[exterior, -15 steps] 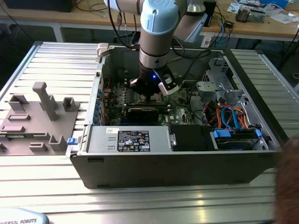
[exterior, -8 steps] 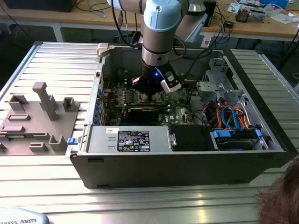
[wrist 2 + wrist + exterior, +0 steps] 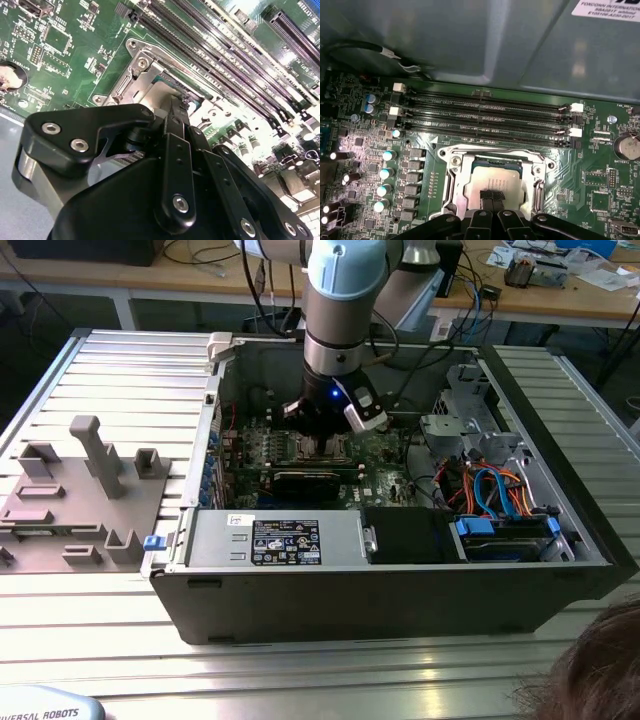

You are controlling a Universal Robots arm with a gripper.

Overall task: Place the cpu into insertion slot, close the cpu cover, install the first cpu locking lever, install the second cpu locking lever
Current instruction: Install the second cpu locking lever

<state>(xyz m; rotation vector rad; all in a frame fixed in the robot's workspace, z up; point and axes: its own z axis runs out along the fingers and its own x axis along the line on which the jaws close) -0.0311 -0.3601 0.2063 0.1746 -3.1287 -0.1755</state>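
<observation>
Setting: robotics lab / electronics workshop. Evidence, exterior view: open desktop PC case (image 3: 400, 585) laid on a ribbed aluminium worktable (image 3: 130, 370); grey fixture block (image 3: 80, 495) w/ moulded holders beside it; wooden bench (image 3: 560, 295) behind, loaded w/ cables and loose parts. Robot arm (image 3: 345, 300) reaches into the case over the motherboard (image 3: 385, 465).

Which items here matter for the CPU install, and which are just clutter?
In play:
- cpu, sitting in the insertion slot
- cpu cover, framing the chip
- gripper, fingertips at the chip's top

Just lying about:
- grey fixture tray
- blue cables
- long black memory slots
- coin battery
</observation>
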